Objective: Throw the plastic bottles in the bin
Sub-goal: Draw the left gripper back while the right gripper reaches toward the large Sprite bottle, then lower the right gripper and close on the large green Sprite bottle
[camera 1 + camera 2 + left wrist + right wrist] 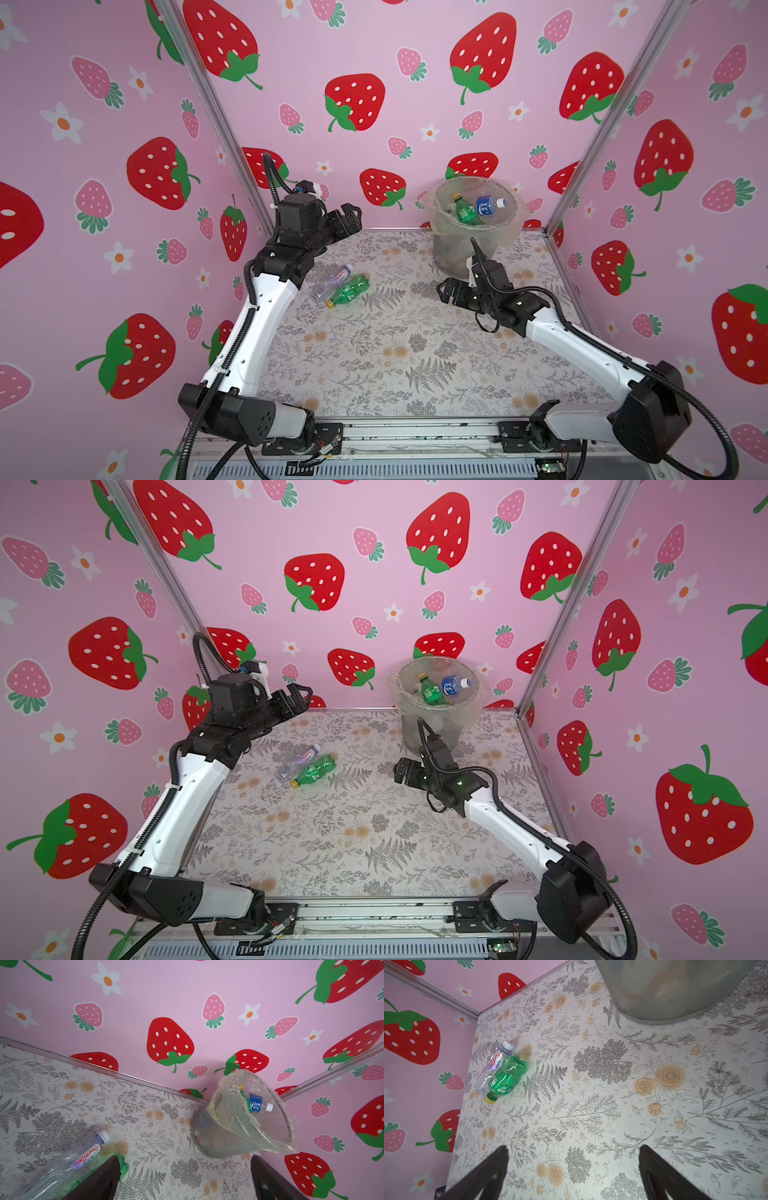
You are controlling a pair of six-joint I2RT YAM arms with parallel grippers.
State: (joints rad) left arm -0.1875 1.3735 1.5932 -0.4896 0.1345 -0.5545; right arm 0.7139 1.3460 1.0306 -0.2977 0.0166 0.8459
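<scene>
Nearest, at the table's (374, 365) front edge, runs the mounting rail (415, 432) that carries both arms. Left of the middle, in the table's far half, two bottles lie on their sides. They touch flank to flank, with their long axes parallel and running from near-left to far-right. The clear bottle (332, 281) points its pale cap toward the far edge. The green bottle (348, 291), on the side nearer the middle, points its yellow cap the opposite way. By the far right corner the bin (457, 257) stands upright, its bag (511, 232) folded over the rim. Inside, a second green bottle (467, 212) leans with its yellow cap up. A blue-labelled bottle (488, 205) lies beside it, white cap toward the right edge. The left gripper (351, 214) hangs raised near the far left corner, jaws spread wide and holding nothing. Its forearm (270, 299) passes just left of the lying pair. The right gripper (444, 291) sits low just before the bin, aimed at the pair. Its jaws are likewise wide and empty, with bare table between it and the pair.
</scene>
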